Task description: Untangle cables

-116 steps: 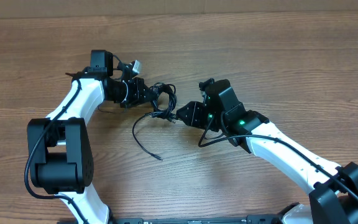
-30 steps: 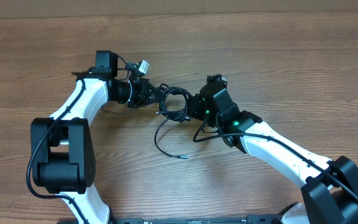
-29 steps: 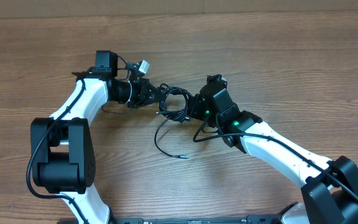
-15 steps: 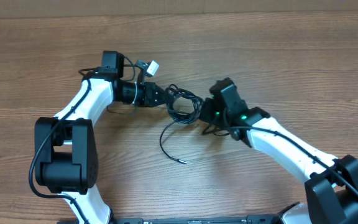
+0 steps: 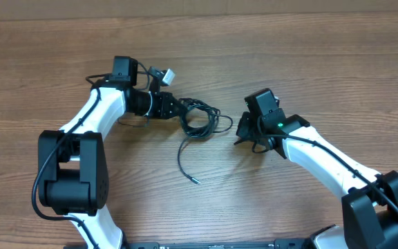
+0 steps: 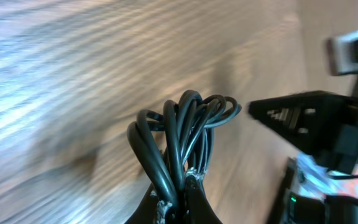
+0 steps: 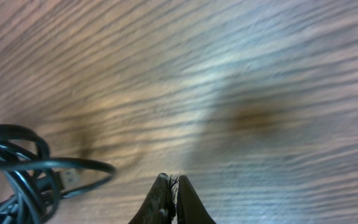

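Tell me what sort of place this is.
Probably a robotics lab or test bench, though the pictures show little beyond the table. It is plain wood and holds only a bundle of black cables. Two white-and-black robot arms work over it, the left arm and the right arm.

The table (image 5: 323, 62) has a brown wood-grain top with fine streaks. It is smooth, with a soft satin sheen that shows as pale patches of light in the wrist views. The cables (image 6: 179, 137) have a smooth black sheath, rubbery or plastic, with a slight gloss along the bends. One loose end carries a small silvery, metal-looking plug tip (image 5: 195, 181). The arms' long links are covered by smooth, glossy white plastic shells (image 5: 101, 111), while the base housings (image 5: 68, 176) are black plastic, mostly matt. The right gripper (image 7: 171, 186) has dark, matt fingers with slightly rough edges.
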Action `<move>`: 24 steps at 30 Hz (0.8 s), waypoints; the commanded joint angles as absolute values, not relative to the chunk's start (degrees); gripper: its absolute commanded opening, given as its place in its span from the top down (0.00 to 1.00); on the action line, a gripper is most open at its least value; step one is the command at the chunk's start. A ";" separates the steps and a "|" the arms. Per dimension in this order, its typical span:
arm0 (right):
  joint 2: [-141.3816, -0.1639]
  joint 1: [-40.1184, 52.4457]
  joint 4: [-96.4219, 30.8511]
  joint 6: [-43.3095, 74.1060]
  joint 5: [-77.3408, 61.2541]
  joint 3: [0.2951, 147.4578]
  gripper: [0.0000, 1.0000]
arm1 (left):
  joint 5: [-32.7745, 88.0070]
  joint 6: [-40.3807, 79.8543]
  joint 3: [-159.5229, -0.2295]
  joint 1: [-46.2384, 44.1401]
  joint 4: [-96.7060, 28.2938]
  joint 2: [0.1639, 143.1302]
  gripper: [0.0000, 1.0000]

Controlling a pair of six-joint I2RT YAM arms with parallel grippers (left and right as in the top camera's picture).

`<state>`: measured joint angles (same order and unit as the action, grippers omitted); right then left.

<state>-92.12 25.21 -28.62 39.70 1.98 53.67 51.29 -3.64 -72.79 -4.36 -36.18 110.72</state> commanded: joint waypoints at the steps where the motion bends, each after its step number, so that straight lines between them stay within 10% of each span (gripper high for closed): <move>1: -92.49 24.99 -27.66 38.70 1.58 53.67 0.96 | 48.93 -2.15 -73.21 -3.90 -35.94 111.00 0.96; 14: -92.97 25.12 -22.92 38.65 -12.93 53.65 0.53 | 55.02 0.71 -73.23 -3.90 -35.86 111.00 0.96; 24: -94.54 25.10 -22.24 35.57 -11.51 53.65 0.53 | 64.25 1.80 -73.21 -3.90 -36.23 111.00 0.96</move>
<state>-94.37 25.15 -22.76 36.49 -12.12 53.67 57.47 1.17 -72.79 -3.77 -36.21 110.72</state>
